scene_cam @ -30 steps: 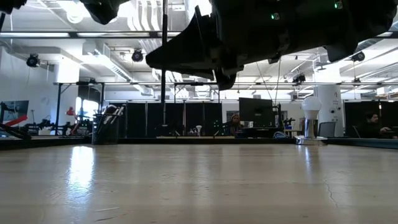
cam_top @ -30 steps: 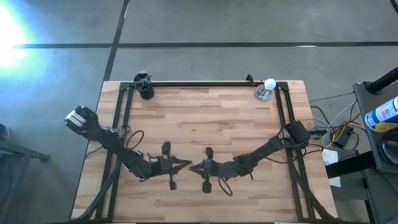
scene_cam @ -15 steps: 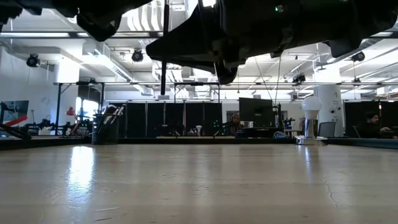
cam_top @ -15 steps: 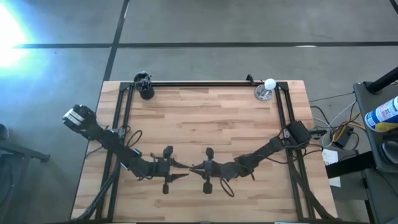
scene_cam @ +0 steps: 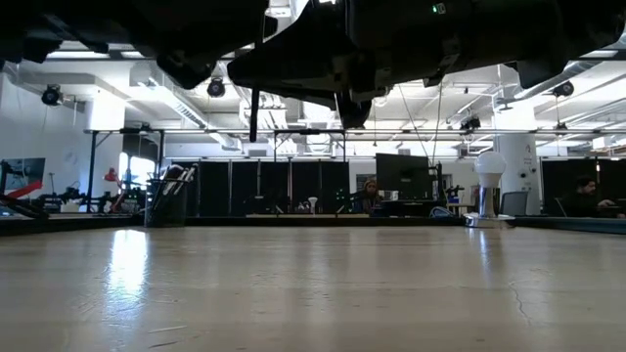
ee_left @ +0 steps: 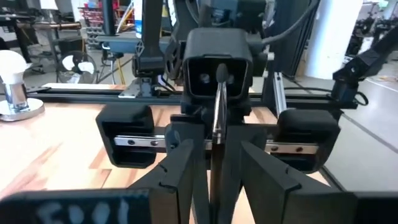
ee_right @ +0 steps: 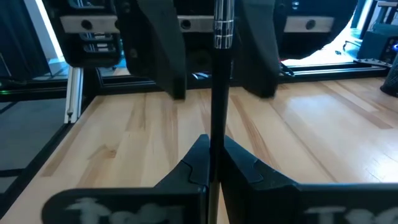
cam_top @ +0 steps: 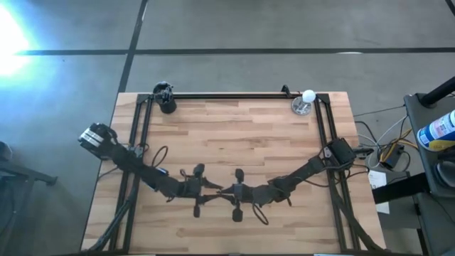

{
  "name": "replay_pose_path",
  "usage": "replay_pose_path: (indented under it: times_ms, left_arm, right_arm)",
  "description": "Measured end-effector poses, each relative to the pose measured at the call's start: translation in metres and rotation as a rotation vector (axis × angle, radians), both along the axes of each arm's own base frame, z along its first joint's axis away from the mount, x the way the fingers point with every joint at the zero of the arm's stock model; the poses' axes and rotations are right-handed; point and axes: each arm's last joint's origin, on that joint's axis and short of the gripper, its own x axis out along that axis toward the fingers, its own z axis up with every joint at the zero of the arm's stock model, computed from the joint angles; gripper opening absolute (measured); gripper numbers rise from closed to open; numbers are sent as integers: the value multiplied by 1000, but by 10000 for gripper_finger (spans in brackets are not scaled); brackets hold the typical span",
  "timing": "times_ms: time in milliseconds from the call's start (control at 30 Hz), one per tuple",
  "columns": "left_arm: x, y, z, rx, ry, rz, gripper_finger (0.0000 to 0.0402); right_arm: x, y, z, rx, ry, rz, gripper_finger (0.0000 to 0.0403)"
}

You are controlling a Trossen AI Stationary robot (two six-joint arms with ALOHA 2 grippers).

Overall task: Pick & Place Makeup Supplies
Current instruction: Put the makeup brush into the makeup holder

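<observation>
Over the table's near middle my two grippers face each other tip to tip. My right gripper [cam_top: 226,190] is shut on one thin makeup brush [ee_right: 217,93] with a dark handle and a silvery ferrule [ee_right: 222,31]. My left gripper [ee_left: 216,137] is open. Its fingers [ee_right: 165,56] stand on either side of the brush's upper part, with a gap on each side. The other makeup supplies stand in a small black cup [cam_top: 167,105] at the far left corner, also seen in the low view [scene_cam: 168,200]. My right gripper pinches the brush's dark handle [ee_right: 216,127] between its two fingers [ee_right: 196,155], reaching in level from the table's right side. The brush stands upright between the two grippers, bristles up. It is lifted clear of the table.
A white ball on a silver base [cam_top: 306,99] stands at the far right corner. A black frame rail [cam_top: 234,95] runs along the far edge, with more rails down both sides. Bare wood [cam_top: 242,135] lies between the arms and the far edge.
My left gripper has opened and let go of the brush, sinking slightly. My right gripper has stayed shut on the brush, which keeps its place above the table.
</observation>
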Motion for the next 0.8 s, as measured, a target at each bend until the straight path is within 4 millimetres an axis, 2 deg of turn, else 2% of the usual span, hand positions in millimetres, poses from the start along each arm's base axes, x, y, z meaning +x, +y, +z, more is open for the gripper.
replay_pose_path:
  times_ms: [233, 400, 433, 633, 800]
  left_arm:
    - [2, 0, 2, 40, -21, -42, 108]
    - [2, 0, 5, 74, -43, -30, 22]
    - [2, 1, 7, 77, -46, -27, 15]
    - [-9, 14, 28, 101, -35, 56, 8]
    - [-22, 38, 50, 113, 8, 130, 8]
  right_arm:
    - [0, 0, 0, -3, 0, 5, 13]
    - [0, 0, 0, 2, 0, -1, 14]
    - [0, 0, 0, 6, -2, -6, 17]
    - [0, -2, 0, 8, 4, -47, 74]
    - [0, -3, -2, -11, 24, -55, 114]
